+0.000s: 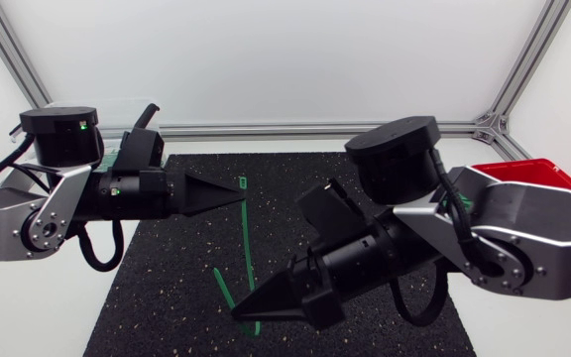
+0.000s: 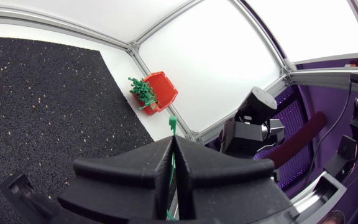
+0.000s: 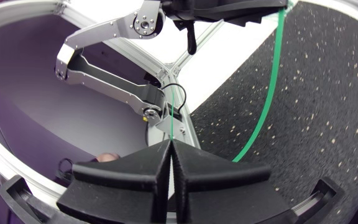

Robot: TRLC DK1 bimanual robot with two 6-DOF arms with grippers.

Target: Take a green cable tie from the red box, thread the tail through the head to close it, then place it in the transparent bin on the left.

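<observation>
One green cable tie hangs stretched above the black mat between my two grippers. My left gripper is shut on its head end; in the left wrist view the small green head sticks out past the closed fingertips. My right gripper is shut on the lower part of the strap, and a short tail piece pokes out beside it. In the right wrist view the strap curves up toward the left gripper. The red box stands at the far right, with several green ties in it.
The black speckled mat covers the table's middle. A clear bin's edge shows behind my left arm at the back left. Aluminium frame rails run along the back edge.
</observation>
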